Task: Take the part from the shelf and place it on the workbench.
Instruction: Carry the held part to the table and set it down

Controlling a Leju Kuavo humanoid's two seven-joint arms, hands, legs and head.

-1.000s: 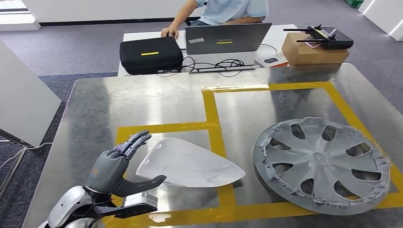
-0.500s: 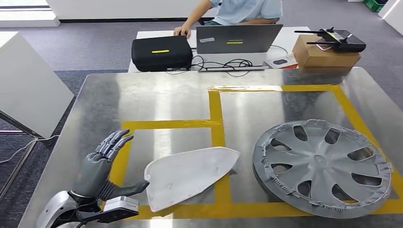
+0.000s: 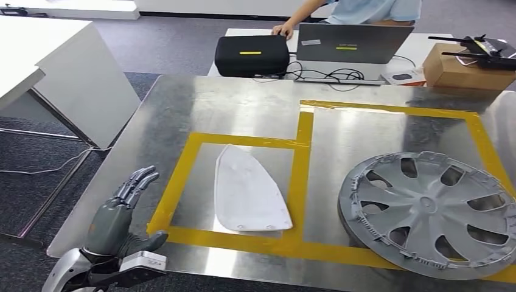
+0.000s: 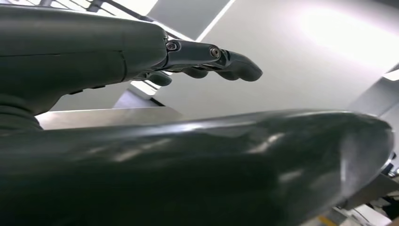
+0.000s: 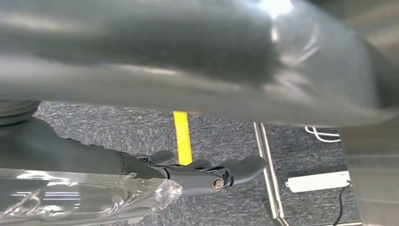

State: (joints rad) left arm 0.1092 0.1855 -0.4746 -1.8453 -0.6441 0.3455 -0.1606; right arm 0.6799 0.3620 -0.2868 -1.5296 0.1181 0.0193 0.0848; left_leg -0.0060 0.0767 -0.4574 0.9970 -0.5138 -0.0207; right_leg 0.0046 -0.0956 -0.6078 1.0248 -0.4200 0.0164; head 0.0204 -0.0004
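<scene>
Though flat, pale teardrop-shaped part [image 3: 249,190]

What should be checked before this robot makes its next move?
1. White part lies flat on the workbench: ok.
2. Left robot hand holds nothing, fingers apart, clear of the part: ok.
3. Hubcap sits apart from the part: ok.
4. Right robot hand is empty: cannot tell; something clear lies beside it.
5. Person stays behind the laptop, away from the arms: ok.

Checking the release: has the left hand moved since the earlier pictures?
Yes. The left hand has drawn back from over the yellow tape to outside it, clear of the white part.
</scene>
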